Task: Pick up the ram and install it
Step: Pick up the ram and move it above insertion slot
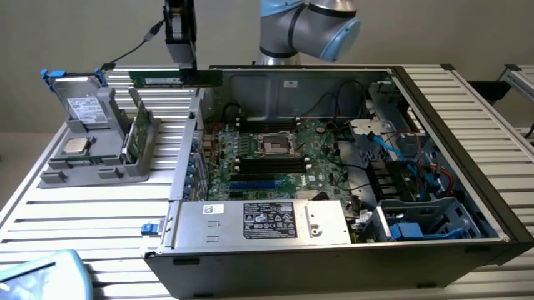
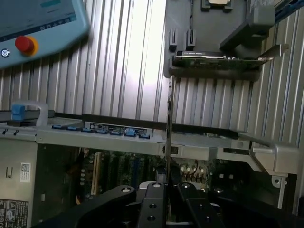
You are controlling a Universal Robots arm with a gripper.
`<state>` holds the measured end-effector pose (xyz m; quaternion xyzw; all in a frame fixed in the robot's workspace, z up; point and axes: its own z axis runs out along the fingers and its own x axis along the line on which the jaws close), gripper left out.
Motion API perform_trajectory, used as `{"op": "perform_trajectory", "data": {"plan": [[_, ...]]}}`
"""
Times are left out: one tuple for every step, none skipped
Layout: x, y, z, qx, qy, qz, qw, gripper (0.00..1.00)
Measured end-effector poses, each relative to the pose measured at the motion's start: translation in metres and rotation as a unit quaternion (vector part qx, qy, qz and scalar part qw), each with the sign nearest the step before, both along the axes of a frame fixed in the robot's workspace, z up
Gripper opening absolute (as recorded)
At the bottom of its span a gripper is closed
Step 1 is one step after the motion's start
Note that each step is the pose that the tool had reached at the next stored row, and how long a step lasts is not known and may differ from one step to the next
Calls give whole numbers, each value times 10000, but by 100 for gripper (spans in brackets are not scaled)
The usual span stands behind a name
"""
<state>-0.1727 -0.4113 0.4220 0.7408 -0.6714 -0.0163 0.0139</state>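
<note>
Exterior view: the hand grips the thin dark-green ram stick above the open grey computer case; not yet installed.

Soft light, glare on table

1 grey robot arm with pale blue joint caps stands at the back of the exterior view, its joints folded near the top. Its black gripper hangs straight down, raised high toward the exterior view's left. In the wrist view, 2 black fingers clamp the ram, which stands edge-on between them.
</note>
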Motion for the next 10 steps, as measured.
{"op": "perform_trajectory", "data": {"plan": [[45,0,0,0,0,0,10000,14],[93,0,1,0,0,0,10000,14],[136,0,0,0,0,0,10000,14],[183,0,1,0,0,0,10000,14],[228,0,1,0,0,0,10000,14],[276,0,1,0,0,0,10000,14],[317,0,1,-1,0,0,10000,14],[363,0,1,-1,0,0,10000,14],[409,0,1,-2,0,0,10000,14],[455,0,2,-5,1,0,10000,14]]}}
